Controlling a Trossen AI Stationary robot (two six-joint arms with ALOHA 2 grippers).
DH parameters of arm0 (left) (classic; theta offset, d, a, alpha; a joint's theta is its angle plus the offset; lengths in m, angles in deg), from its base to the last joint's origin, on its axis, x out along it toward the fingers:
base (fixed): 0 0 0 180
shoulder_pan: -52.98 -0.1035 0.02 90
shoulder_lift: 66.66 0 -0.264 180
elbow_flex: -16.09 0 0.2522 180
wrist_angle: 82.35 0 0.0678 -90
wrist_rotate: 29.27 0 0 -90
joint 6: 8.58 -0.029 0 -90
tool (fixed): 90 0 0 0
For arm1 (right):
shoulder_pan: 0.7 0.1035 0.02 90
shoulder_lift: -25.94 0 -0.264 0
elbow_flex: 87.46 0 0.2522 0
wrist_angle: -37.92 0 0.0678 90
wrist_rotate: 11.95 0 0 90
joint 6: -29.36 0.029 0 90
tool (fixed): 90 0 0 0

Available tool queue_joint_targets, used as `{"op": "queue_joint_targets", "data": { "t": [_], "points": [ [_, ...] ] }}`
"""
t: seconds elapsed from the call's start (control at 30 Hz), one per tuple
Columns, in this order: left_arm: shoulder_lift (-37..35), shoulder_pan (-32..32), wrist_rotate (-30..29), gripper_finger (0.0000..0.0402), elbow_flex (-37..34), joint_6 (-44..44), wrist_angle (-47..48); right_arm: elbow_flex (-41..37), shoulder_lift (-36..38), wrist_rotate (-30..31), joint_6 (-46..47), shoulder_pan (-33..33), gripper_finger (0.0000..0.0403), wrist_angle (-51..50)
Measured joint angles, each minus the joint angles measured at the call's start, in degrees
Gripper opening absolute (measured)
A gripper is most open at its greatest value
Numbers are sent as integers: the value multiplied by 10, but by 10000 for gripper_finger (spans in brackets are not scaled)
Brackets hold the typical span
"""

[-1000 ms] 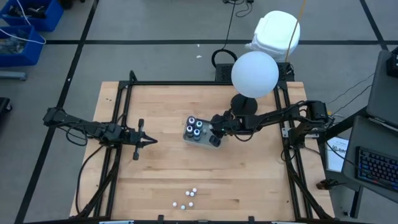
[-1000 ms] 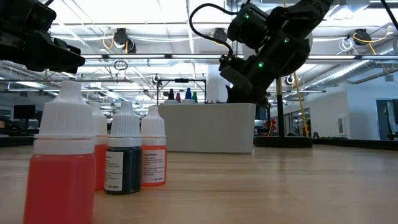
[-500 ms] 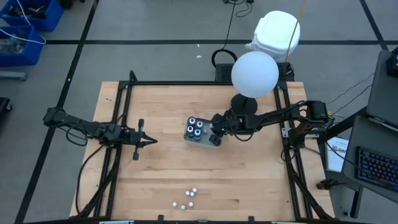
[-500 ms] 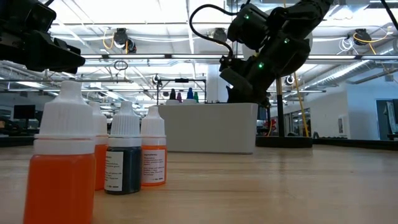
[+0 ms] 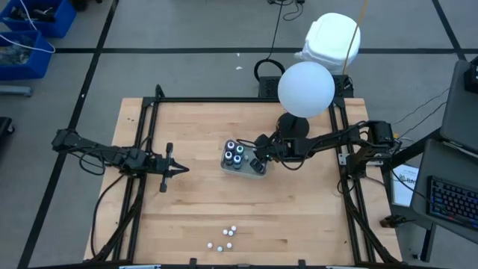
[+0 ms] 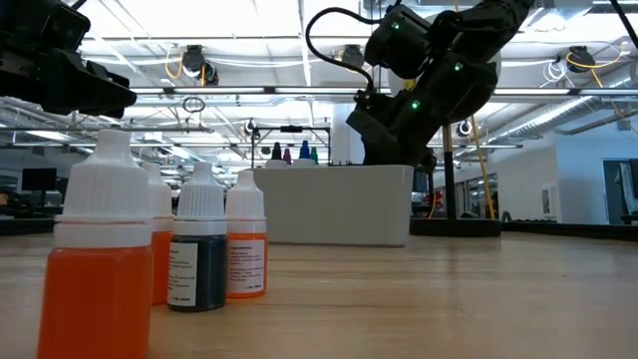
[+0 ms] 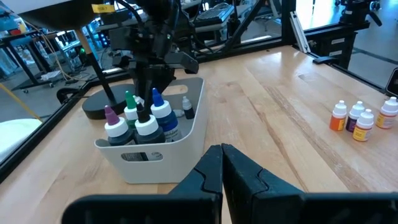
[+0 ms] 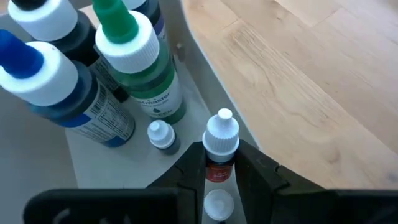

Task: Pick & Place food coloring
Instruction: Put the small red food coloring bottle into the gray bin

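Note:
A grey-white tray [image 5: 239, 159] stands at mid-table with several large bottles [image 8: 134, 62] upright in it, topped green, blue, purple and white. My right gripper [image 5: 258, 158] reaches into the tray's right end, shut on a small white-capped food coloring bottle [image 8: 220, 144]. Another small bottle [image 8: 163, 136] sits on the tray floor beside it. Several small bottles [image 5: 225, 239] stand on their bases near the table's near edge, large in the low view [image 6: 199, 249]. My left gripper [image 5: 179, 169] hovers shut, left of the tray, touching nothing. My right gripper pinches the small bottle between its two fingers at the red-labelled body [image 8: 217, 169], just behind the white cap. The fingers slant down into the tray from the table's right. The cap [image 8: 222, 129] sticks out past the fingertips. Whether the bottle touches the tray floor I cannot tell.
The tray's right wall [image 8: 205, 93] curves close beside the held bottle, and the green-topped bottle stands just ahead. Bare wood lies between the tray and the small bottles [image 7: 364, 118]. A black frame [image 5: 149, 112] borders the table; a white lamp globe [image 5: 305, 88] hangs over the far right.
My right gripper has edged slightly toward the table's far side within the tray, staying shut on the small bottle. The tray and the other bottles have stayed where they were.

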Motion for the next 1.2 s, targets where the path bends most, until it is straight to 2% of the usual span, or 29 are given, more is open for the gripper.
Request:
{"op": "queue_joint_targets", "data": {
  "t": [0.4, 0.63, 0.9, 1.2],
  "points": [
    [0, 0, 0, 10, 0, -1, 0, -2, 0, 29, -31, 5, 59, 55],
    [0, 0, 0, 10, 0, -9, 0, -53, 0, 31, -21, 9, 58, 115],
    [0, 0, 0, 10, 0, -11, 0, -61, 3, 67, -43, 30, 57, 129],
    [0, 0, 0, 10, 0, -11, 5, -56, 35, 142, -66, 71, 57, 122]
  ]
}}
